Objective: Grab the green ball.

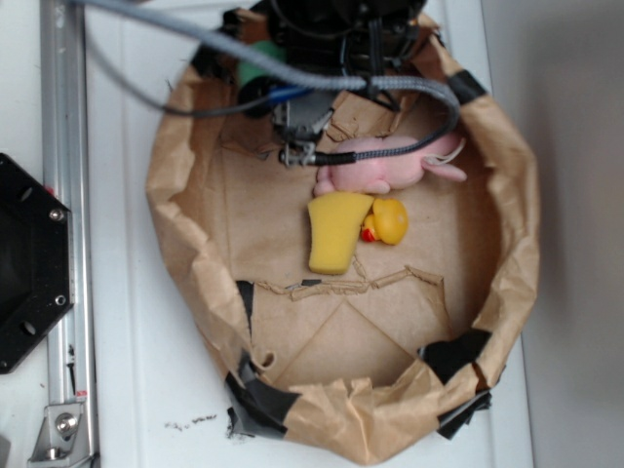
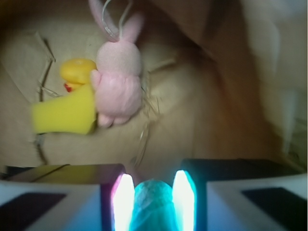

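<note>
Contents of the brown paper nest (image 1: 185, 244), positions given relative to the pink plush rabbit (image 1: 375, 168):

- Yellow sponge wedge (image 1: 334, 232): directly against the rabbit's body, on the side toward the nest's middle.
- Yellow rubber duck (image 1: 388, 220): touching the sponge, just beside the rabbit.
- Gripper (image 2: 153, 192): near the nest's far wall, a short way from the rabbit's feet (cables trail over the rabbit in the exterior view). Jaws clenched on the green ball.
- Green ball (image 2: 153, 204): pinched between the two fingers (image 2: 124, 199), apart from the rabbit; the wrist view shows it teal under glare, its texture blurred.
</note>
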Robot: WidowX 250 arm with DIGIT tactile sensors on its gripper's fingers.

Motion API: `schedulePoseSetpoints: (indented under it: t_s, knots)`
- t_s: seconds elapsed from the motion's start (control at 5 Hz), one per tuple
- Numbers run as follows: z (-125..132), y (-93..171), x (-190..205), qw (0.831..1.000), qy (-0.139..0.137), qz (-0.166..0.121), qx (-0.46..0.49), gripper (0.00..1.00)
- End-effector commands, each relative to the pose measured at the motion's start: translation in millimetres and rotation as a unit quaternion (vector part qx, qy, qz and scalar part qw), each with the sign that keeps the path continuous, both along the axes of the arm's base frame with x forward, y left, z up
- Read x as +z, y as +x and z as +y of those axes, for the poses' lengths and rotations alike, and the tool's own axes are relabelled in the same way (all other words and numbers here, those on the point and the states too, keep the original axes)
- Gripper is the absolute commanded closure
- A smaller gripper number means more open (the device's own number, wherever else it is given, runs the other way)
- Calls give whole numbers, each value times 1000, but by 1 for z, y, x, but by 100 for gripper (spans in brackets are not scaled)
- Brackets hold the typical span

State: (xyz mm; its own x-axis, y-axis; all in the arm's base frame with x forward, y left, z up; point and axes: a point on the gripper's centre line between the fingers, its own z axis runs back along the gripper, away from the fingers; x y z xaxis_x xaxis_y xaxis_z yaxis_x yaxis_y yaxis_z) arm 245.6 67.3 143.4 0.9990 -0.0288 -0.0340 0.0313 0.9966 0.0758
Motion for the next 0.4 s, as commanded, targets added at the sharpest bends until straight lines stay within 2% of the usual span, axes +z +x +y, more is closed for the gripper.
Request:
schedulePoseSetpoints:
  t_s: [0.0,0.2]
  knots:
    - [-14,-3,61,961,-107,-114,228,100]
    - [-18,-5,52,947,-115,-139,266,100]
